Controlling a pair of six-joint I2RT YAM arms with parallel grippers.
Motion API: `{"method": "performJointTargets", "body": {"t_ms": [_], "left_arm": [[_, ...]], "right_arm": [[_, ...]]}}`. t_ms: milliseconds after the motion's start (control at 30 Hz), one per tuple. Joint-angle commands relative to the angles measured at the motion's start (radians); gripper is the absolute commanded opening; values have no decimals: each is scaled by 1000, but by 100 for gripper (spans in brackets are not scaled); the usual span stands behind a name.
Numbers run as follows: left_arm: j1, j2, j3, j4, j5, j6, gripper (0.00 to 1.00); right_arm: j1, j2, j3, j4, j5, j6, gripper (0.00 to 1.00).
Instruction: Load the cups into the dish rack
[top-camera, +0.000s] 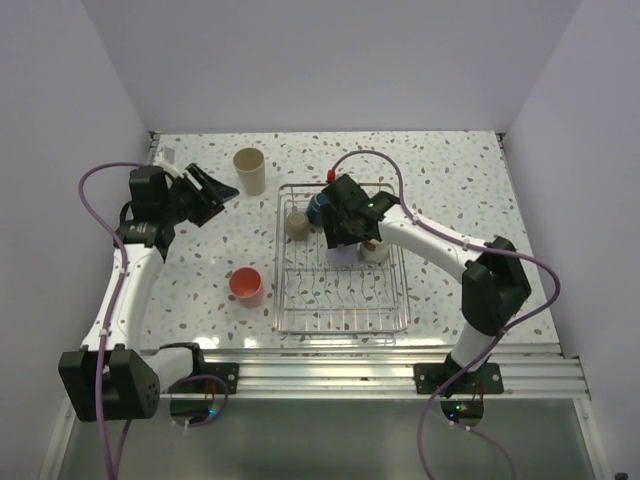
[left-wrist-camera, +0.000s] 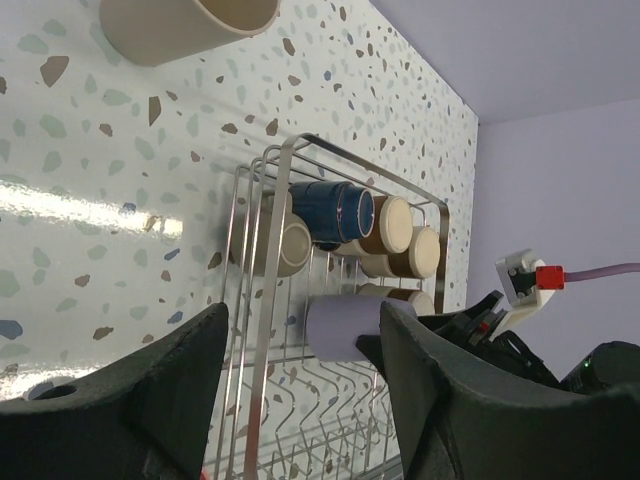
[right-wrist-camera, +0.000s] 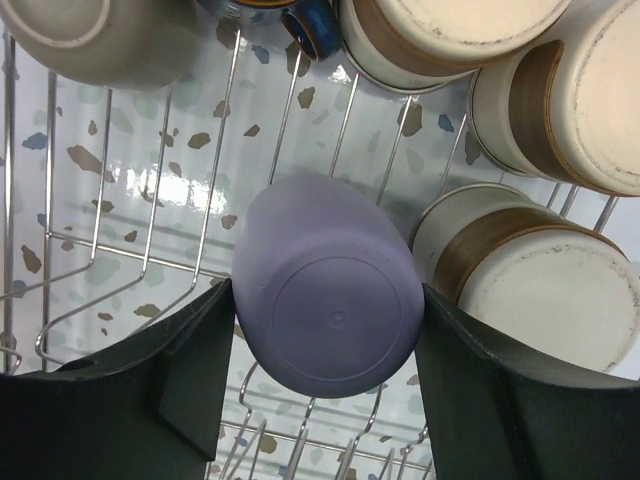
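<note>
dish rack (top-camera: 340, 302) holds several cups (right-wrist-camera: 545, 290); right gripper (right-wrist-camera: 322, 345) clasps lavender tumbler (right-wrist-camera: 328, 300) inside; left gripper (left-wrist-camera: 300, 362) released.

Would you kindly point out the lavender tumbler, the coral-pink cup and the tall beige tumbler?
lavender tumbler (right-wrist-camera: 325, 300): right wrist view, on its flat base.
coral-pink cup (top-camera: 245, 284): top external view, inside its open mouth.
tall beige tumbler (top-camera: 250, 172): top external view, on its side wall.

A tumbler (right-wrist-camera: 325, 310) sits base-up between the right gripper's (right-wrist-camera: 325, 350) fingers, inside the rack (top-camera: 340, 328). A mug (top-camera: 318, 208) and short cups (right-wrist-camera: 540, 270) crowd beyond and beside it. Outside the rack, a tall tumbler (top-camera: 250, 170) stands just beyond the left gripper (top-camera: 220, 195), and a cup (top-camera: 246, 285) much nearer the robot.
</note>
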Motion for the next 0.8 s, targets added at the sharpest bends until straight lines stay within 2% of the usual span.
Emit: {"method": "performJointTargets", "body": {"t_ms": [0,333,600,700,733,767], "left_arm": [[3,3,27,23,-3,27,65],[3,11,32,18,-1,38,65],[3,12,33,15,-3,47,65],[1,12,33,15,-3,46,65],[1,14,33,15,-3,46,65],[1,12,33,14,-3,46,65]], "right_arm": [[0,9,-12,34,34,-6,0],[0,39,19,-9,126,-2,0],[8,56,28,-20,128,0,0],[17,59,30,-24,123,0,15],[20,59,31,-23,123,-2,30],[21,59,31,-24,125,0,37]]}}
